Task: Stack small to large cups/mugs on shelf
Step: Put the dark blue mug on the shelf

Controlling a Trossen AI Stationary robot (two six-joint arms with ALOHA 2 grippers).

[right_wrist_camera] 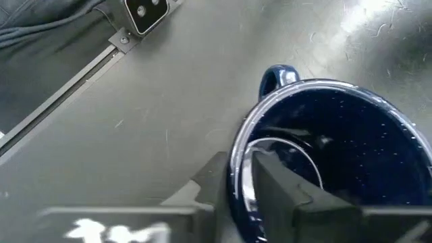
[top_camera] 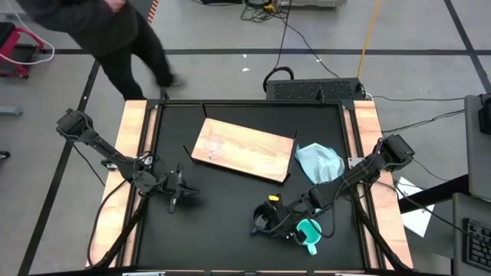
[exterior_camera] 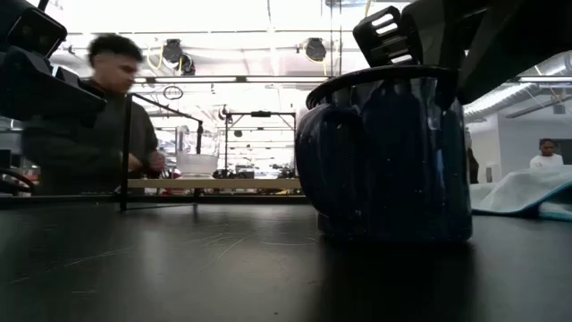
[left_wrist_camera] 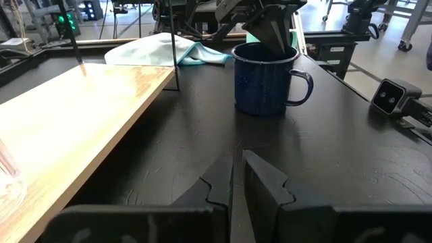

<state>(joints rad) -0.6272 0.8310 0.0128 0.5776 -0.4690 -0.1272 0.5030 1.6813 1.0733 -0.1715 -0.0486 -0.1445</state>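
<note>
Right gripper point(right_wrist_camera: 243, 185) is clamped on the black mug's point(right_wrist_camera: 337, 155) rim, one finger inside; turquoise mug point(top_camera: 309, 231) just beside it. Left gripper point(left_wrist_camera: 237, 177) sits closed, board point(left_wrist_camera: 67, 121) alongside.

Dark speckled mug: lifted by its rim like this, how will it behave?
The dark speckled mug looks like rigid enamelled metal, so it is probably light and not fragile. Its glossy wall may slip where the right gripper pinches the rim. Gripped at one side, with the handle offset, it will likely hang tilted.
</note>
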